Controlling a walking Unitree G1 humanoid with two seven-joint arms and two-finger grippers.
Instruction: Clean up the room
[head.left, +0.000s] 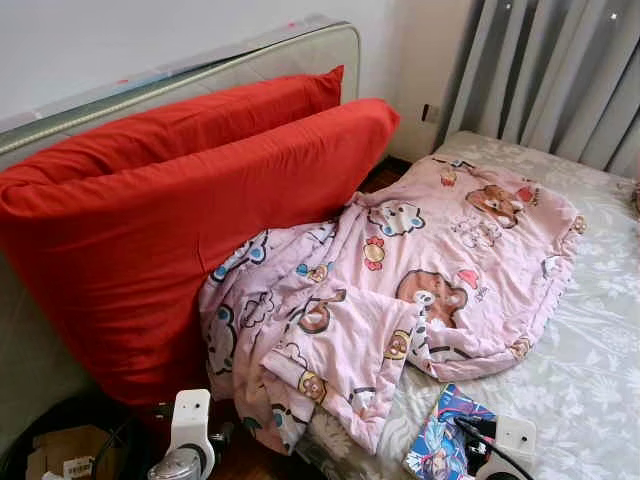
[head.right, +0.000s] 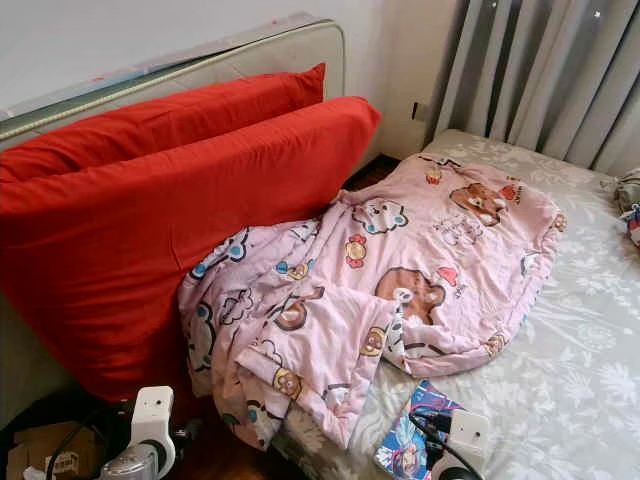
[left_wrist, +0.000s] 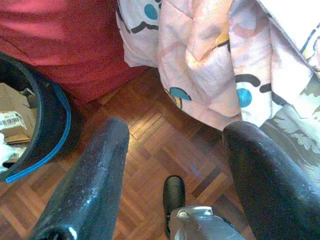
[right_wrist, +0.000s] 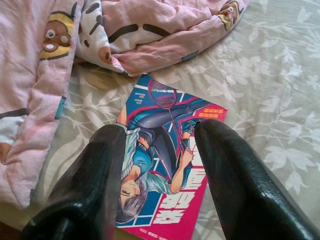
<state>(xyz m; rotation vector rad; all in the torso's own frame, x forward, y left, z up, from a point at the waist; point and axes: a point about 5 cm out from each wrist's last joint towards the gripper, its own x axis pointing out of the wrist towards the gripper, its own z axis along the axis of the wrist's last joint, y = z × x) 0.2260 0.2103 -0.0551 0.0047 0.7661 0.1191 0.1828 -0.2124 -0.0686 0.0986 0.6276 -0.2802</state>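
Right gripper hangs over the near edge of the bed, jaws spread wide with nothing between them. The magazine lies flat on the sheet right under the gap, so this looks like a line-up for a pick from above, not yet a grasp. The magazine sits at the bed's near edge, just beside the hem of the pink blanket; from the wrist view a blanket fold comes right up to its far corner, whether touching or overlapping I can't tell.

Left gripper hangs over the wooden floor beside the bed, jaws wide open too, gripping nothing. Looks idle.

The blanket is bunched across the bed and spills off its near-left corner down toward the floor. Judgement: it'll need straightening, and its loose edge could snag when the magazine is lifted. A folded red mattress stands on edge, leaning on the headboard, the front half reaching down past the bed edge.

Containers: one dark bin with a blue rim on the floor, against the red mattress. Inside it, cardboard scraps, one with a barcode label, plus something white I can't identify. Likely destination for trash; whether the magazine belongs there is unclear.
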